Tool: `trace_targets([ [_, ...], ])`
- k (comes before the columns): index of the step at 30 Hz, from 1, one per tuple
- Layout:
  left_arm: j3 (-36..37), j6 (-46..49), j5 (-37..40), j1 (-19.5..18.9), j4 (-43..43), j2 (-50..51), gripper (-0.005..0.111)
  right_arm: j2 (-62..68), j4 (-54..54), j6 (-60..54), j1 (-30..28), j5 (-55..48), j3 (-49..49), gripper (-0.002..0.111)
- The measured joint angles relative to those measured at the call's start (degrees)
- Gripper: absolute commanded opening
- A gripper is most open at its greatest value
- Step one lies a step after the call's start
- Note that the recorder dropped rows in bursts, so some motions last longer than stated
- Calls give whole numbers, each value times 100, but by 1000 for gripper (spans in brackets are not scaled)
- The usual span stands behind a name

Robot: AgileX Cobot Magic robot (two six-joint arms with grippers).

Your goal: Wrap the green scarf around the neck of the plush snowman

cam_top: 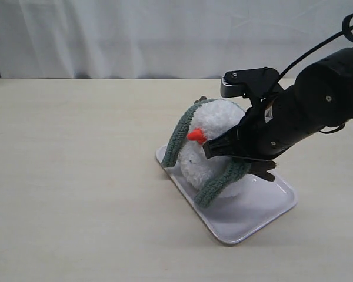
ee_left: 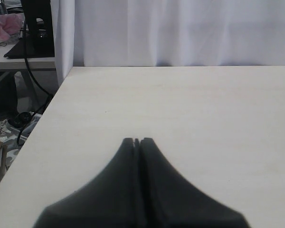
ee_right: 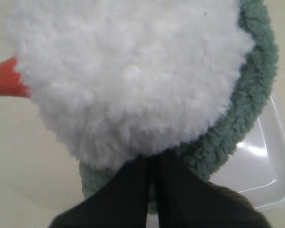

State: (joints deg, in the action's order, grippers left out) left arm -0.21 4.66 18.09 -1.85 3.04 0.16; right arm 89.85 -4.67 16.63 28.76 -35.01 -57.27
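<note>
Scarf [cam_top: 177, 136] is looping over the snowman [cam_top: 222, 119], which is leaning on the tray [cam_top: 265, 207].
One scarf end is hanging down beside the orange nose [cam_top: 195, 136] and the other is running across the lower body to the tray. The right gripper [cam_top: 207, 150] is pressing in at the neck with its fingers [ee_right: 133, 190] together against the scarf; whether knit is being pinched cannot be told. The left gripper [ee_left: 137, 140], fingers also together, is hovering over bare table [ee_left: 204, 109], well apart.

The snowman [cam_top: 217, 120] lies in the tray [cam_top: 265, 211] at the worktop's [cam_top: 76, 176] four o'clock. The scarf [cam_top: 176, 138] drapes over it, ends at its eight and six o'clock.
</note>
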Motion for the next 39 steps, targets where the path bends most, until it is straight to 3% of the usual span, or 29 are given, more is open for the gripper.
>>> trace_targets([
  [17,0,0,0,0,0,0,0,-920,-173,-10,0,-365,486,4],
  [39,0,0,0,0,0,0,0,50,-304,2,0,1185,670,4],
])
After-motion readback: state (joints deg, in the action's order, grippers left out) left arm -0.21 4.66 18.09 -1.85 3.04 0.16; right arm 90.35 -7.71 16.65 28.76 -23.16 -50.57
